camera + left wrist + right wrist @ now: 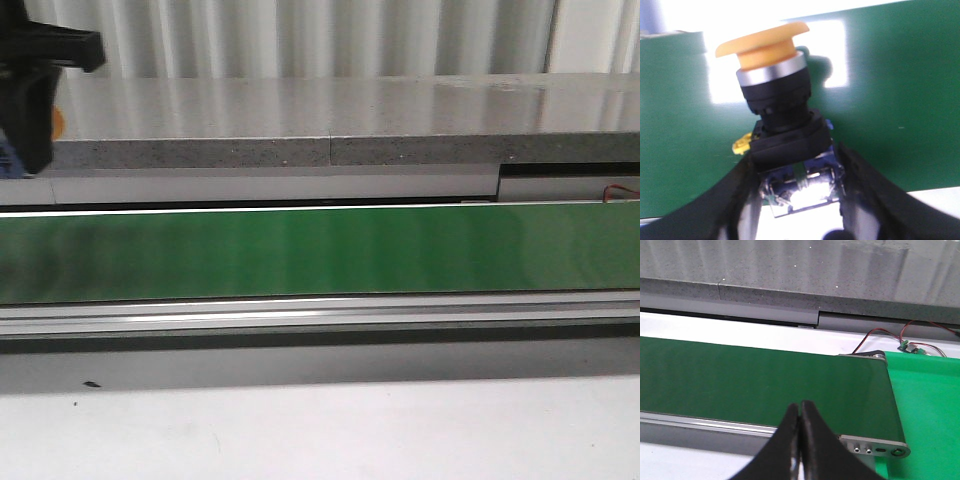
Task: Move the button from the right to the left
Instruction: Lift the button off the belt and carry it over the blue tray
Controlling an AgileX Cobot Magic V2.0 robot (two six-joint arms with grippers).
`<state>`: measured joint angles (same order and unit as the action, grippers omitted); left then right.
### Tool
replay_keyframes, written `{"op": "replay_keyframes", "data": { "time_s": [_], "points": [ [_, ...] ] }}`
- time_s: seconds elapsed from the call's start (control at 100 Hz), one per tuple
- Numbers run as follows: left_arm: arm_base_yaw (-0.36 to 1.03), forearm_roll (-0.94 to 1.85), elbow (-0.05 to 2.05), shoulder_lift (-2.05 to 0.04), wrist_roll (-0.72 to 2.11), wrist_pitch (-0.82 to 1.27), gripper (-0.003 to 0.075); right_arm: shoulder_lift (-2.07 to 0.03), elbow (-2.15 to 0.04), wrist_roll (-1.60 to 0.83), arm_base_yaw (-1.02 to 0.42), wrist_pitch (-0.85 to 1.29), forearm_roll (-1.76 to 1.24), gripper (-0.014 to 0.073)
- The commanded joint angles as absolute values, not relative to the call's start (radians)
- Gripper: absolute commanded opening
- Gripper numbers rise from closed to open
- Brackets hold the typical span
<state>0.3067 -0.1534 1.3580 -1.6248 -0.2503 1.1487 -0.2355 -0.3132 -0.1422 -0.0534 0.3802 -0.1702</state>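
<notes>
Button [774,95]: yellow cap, black collar, blue-grey body
Left gripper [800,192]: clamped on button body, above green belt [900,100]
Right gripper [800,432]: fingers together, holding nothing

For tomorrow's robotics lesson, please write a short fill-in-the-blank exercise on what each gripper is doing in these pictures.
1. The button is held by the ____ gripper.
2. The button's cap is coloured ____.
3. The right gripper has its fingers ____, holding nothing.
4. The conveyor belt below is coloured ____.

Missing words: left; yellow-orange; shut; green
</notes>
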Motion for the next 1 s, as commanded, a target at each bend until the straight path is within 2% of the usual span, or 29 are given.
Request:
{"op": "replay_keyframes", "data": {
  "time_s": [0.0, 0.32, 0.64, 0.8, 0.99],
  "points": [
    [0.247, -0.166, 1.387, -1.57, -0.154, 1.149, 0.0115, -0.245, -0.34, -0.151, -0.056, 0.302, -0.172, -0.0067],
    [0.013, -0.166, 1.385, -1.576, 0.239, 1.168, 0.0115, -0.245, -0.34, -0.151, -0.056, 0.302, -0.172, -0.0067],
    [-0.197, -0.166, 1.37, -1.576, 0.324, 1.118, 0.0115, -0.245, -0.34, -0.151, -0.056, 0.302, -0.172, -0.0067],
    [-0.253, -0.173, 1.336, -1.589, 0.345, 0.997, 0.0115, -0.245, -0.34, -0.151, -0.056, 0.302, -0.172, -0.0067],
    [-0.283, -0.19, 1.335, -1.663, 0.377, 0.982, 0.0115, -0.245, -0.34, -0.151, -0.056, 0.302, -0.172, -0.0067]
  ]
}}
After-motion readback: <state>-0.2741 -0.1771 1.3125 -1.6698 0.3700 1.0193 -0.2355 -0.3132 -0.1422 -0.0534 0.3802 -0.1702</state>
